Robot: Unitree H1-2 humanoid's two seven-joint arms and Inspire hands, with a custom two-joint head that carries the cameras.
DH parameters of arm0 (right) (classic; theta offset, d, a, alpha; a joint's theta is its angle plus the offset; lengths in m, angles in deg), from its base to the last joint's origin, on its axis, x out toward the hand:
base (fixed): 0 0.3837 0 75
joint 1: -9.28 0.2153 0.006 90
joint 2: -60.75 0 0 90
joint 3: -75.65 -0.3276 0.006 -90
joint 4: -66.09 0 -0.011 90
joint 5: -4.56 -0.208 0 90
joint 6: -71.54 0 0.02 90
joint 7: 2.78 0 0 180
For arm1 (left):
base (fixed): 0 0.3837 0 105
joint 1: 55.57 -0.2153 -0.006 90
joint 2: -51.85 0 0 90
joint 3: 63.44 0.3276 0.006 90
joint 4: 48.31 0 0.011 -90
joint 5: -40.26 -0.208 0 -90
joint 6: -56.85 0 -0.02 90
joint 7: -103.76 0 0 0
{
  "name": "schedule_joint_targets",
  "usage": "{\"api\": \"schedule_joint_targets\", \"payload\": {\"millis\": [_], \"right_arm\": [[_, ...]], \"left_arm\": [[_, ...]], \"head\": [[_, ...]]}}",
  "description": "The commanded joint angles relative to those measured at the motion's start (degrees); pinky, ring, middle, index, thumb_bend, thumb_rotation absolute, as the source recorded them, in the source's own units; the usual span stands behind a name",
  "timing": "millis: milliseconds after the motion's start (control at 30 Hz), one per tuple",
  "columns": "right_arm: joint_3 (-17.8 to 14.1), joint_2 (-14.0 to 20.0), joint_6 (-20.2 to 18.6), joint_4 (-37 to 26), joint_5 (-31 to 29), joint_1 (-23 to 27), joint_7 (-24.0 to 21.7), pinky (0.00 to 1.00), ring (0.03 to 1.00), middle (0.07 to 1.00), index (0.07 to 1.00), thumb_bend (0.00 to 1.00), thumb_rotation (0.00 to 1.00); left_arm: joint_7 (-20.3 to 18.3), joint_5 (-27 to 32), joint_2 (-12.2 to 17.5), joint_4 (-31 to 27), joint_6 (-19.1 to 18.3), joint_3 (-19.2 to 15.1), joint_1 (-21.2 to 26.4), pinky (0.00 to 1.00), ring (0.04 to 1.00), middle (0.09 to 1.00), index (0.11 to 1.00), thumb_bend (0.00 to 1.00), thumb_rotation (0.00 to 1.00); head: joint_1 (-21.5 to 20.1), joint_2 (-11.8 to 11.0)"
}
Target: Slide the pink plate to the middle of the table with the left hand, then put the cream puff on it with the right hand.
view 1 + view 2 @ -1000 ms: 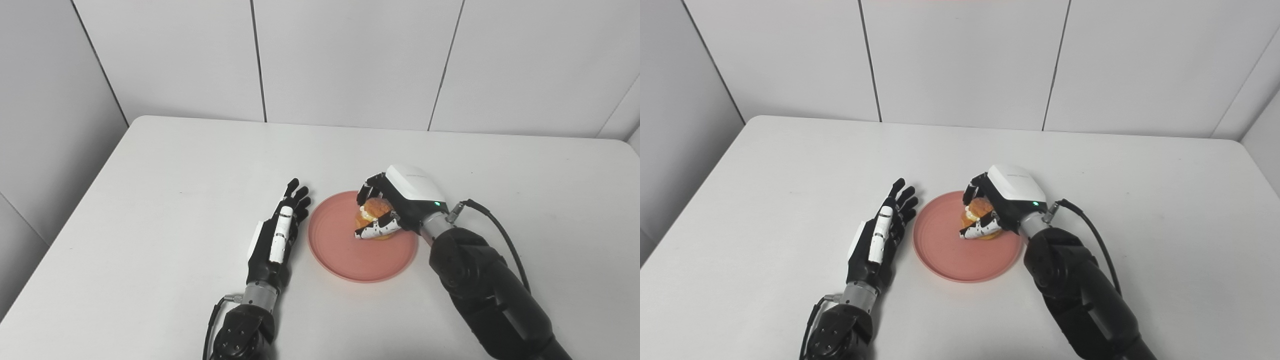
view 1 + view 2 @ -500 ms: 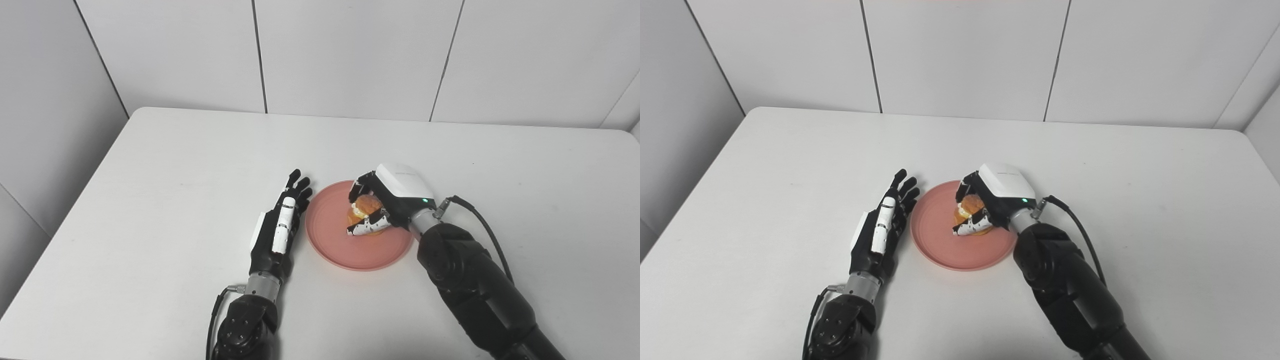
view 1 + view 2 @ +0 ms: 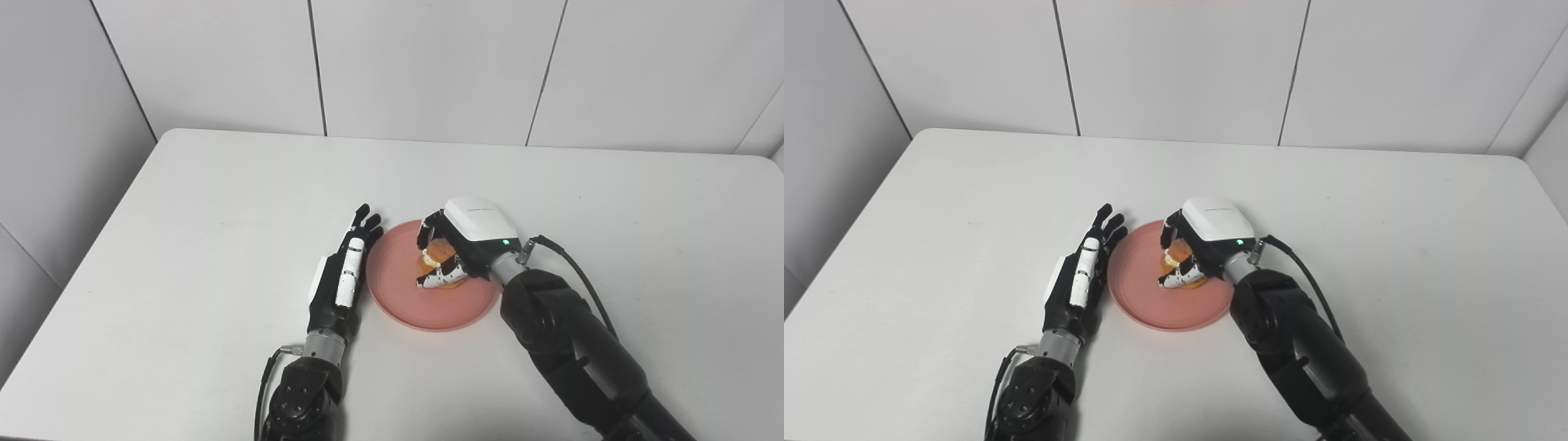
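A: Starting at the left of the frame, what is the black-and-white left hand [image 3: 343, 283] doing?

B: It is lying on the white table [image 3: 184, 257] just below centre, fingers straight and spread a little, holding nothing. Its edge is sitting just beside the left rim of the round pink plastic plate [image 3: 398, 300]; whether it is touching the rim I cannot tell.

A: So the sliding step is looking finished?

B: I judge so. The plate is sitting near the middle of the frame, and the second step is now in hand.

A: And moving right?

B: The right hand [image 3: 456, 251] is reaching over the plate with its fingers curled around the golden-brown cream puff [image 3: 436, 262], which is resting low over the plate's centre, apparently on it or nearly so.

A: What is the next move calling for?

B: Probably loosening the fingers evenly, then lifting clear without dragging the soft puff along.

A: Anything differing from a second ago?

B: The whole view is shifting, so the camera is moving. Against the plate, the right hand and puff are sitting further left, closer to its centre. The left hand is staying beside the rim.
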Motion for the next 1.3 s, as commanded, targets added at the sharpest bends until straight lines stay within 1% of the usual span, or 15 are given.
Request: {"api": "schedule_joint_targets", "payload": {"millis": [0,33,100,133,200,267,367,467,567,700,933,1100,1167,1200,1267], "right_arm": [[0.55,0.5,-2.32,-3.48,2.37,1.93,-4.37,0.46,0.518,0.576,0.492,0.51,0.17],[0.54,0.64,-2.81,-4.53,3.16,1.96,-5.93,0.48,0.536,0.594,0.492,0.51,0.17],[0.45,0.9,-3.61,-6.54,4.33,2.07,-8.94,0.54,0.617,0.677,0.495,0.51,0.17],[0.38,1.01,-3.86,-7.38,4.77,2.12,-10.11,0.56,0.651,0.718,0.595,0.6,0.3],[0.09,1.1,-4.06,-8.78,5.58,2.14,-11.97,0.6,0.714,0.788,0.72,0.69,0.43],[-0.39,1.09,-3.98,-9.86,6.13,2.12,-13.19,0.62,0.744,0.819,0.782,0.73,0.47],[-1.18,1.09,-3.71,-10.63,6.27,2.24,-14.25,0.65,0.788,0.858,0.831,0.75,0.49],[-1.73,1.1,-3.52,-10.8,6.57,2.43,-14.84,0.66,0.805,0.877,0.848,0.76,0.5],[-2.37,1.09,-3.16,-10.9,6.99,2.6,-14.64,0.66,0.812,0.894,0.873,0.78,0.54],[-3.27,0.96,-3.23,-11.71,6.94,2.67,-14.76,0.7,0.835,0.923,0.906,0.81,0.62],[-4.78,0.75,-3.08,-14.79,7.5,2.65,-15.02,0.75,0.859,0.942,0.941,0.81,0.64],[-7.83,0.95,-0.97,-18.92,5.63,1.59,-11.3,0.78,0.857,0.931,0.945,0.82,0.67],[-9.25,1.4,0.03,-20.22,3.81,1.18,-10.28,0.78,0.863,0.933,0.956,0.82,0.69],[-10.06,1.6,0.3,-20.81,2.6,0.96,-10.08,0.78,0.874,0.937,0.964,0.82,0.72],[-12.02,1.8,-0.03,-22.2,-0.37,0.43,-10.22,0.76,0.874,0.931,0.966,0.83,0.74]], "left_arm": [[0.36,0.07,-0.43,2.1,-2.48,0.2,-1.23,0.9,0.918,0.927,0.927,0.43,1.0],[0.33,0.12,-0.46,2.06,-2.57,0.17,-1.22,0.9,0.918,0.928,0.927,0.43,1.0],[0.26,0.05,-0.4,2.11,-2.57,0.19,-1.18,0.9,0.922,0.933,0.932,0.43,1.0],[0.27,0.01,-0.37,2.08,-2.7,0.21,-1.18,0.9,0.923,0.936,0.933,0.43,1.0],[0.23,0.03,-0.33,2.03,-2.89,0.21,-1.19,0.9,0.927,0.945,0.937,0.44,1.0],[0.17,0.12,-0.3,1.94,-3.06,0.2,-1.2,0.9,0.931,0.951,0.943,0.44,1.0],[0.23,0.32,-0.42,1.66,-3.44,0.08,-1.22,0.9,0.932,0.952,0.944,0.44,1.0],[0.14,0.32,-0.35,1.92,-3.2,0.09,-1.2,0.9,0.931,0.953,0.945,0.44,1.0],[0.06,0.4,-0.31,1.84,-3.16,0.09,-1.28,0.9,0.931,0.954,0.943,0.45,1.0],[0.05,0.41,-0.29,1.86,-2.93,0.07,-1.32,0.9,0.927,0.944,0.937,0.44,1.0],[0.13,0.51,-0.34,1.64,-2.8,-0.06,-1.48,0.89,0.918,0.931,0.929,0.44,1.0],[0.08,0.35,-0.02,2.07,-2.63,-0.12,-1.37,0.9,0.921,0.932,0.931,0.44,1.0],[0.12,0.28,0.07,2.17,-2.56,-0.17,-1.33,0.89,0.92,0.931,0.929,0.44,1.0],[0.09,0.26,0.13,2.17,-2.6,-0.18,-1.32,0.9,0.922,0.933,0.931,0.45,1.0],[-0.03,0.35,0.28,2.15,-2.67,-0.24,-1.33,0.9,0.924,0.935,0.933,0.45,1.0]], "head": [[-0.07,0.01],[-0.07,0.01],[-0.2,0.03],[-0.19,0.04],[-0.23,0.08],[-0.35,0.19],[-0.44,0.19],[-0.47,0.17],[-0.6,0.2],[-0.73,0.09],[-1.12,0.04],[-1.38,-0.03],[-1.47,-0.03],[-1.47,-0.03],[-1.64,-0.08]]}}
